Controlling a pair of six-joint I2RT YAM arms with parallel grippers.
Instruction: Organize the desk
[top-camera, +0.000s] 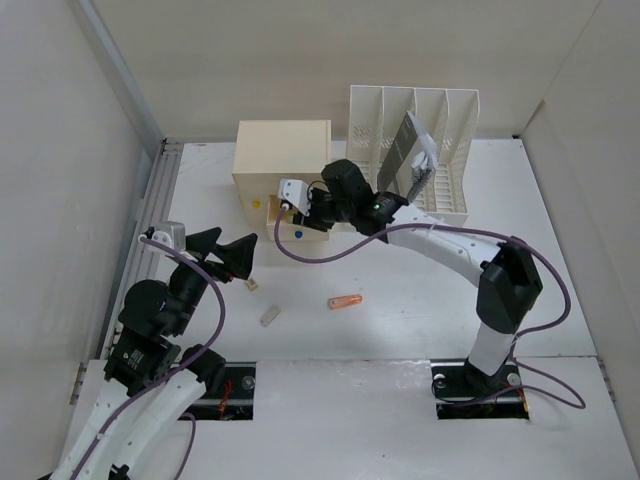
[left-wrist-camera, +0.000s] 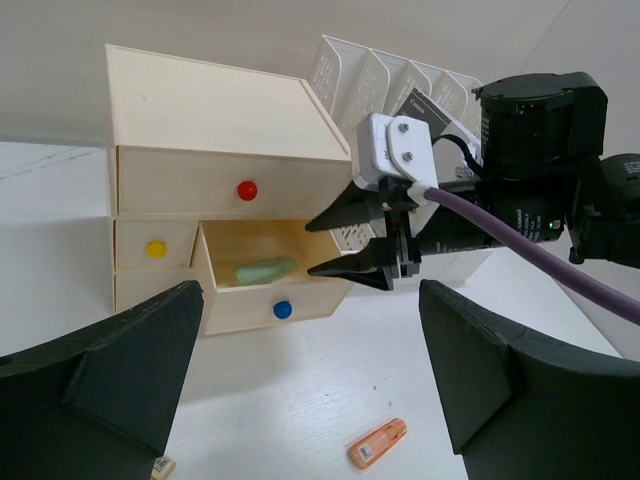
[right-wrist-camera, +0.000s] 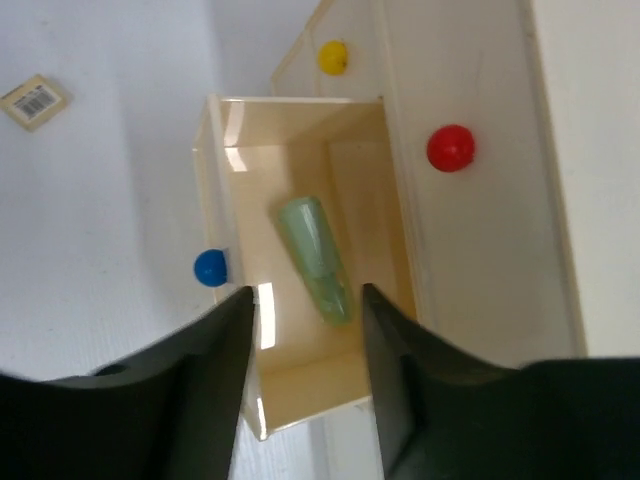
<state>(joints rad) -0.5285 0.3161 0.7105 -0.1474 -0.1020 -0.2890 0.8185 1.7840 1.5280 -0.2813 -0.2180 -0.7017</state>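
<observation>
Desk: flat, matte white, under both arms, long side left to right in top view, grey ribbed metal rail along left edge. At far side, boxy cream wooden drawer box with round knobs, beside white slotted file rack. Inside pulled-out blue-knob drawer, smooth pale green tube. Right gripper spread apart over that drawer, grasping nothing. Left gripper wide apart too, empty.
</observation>
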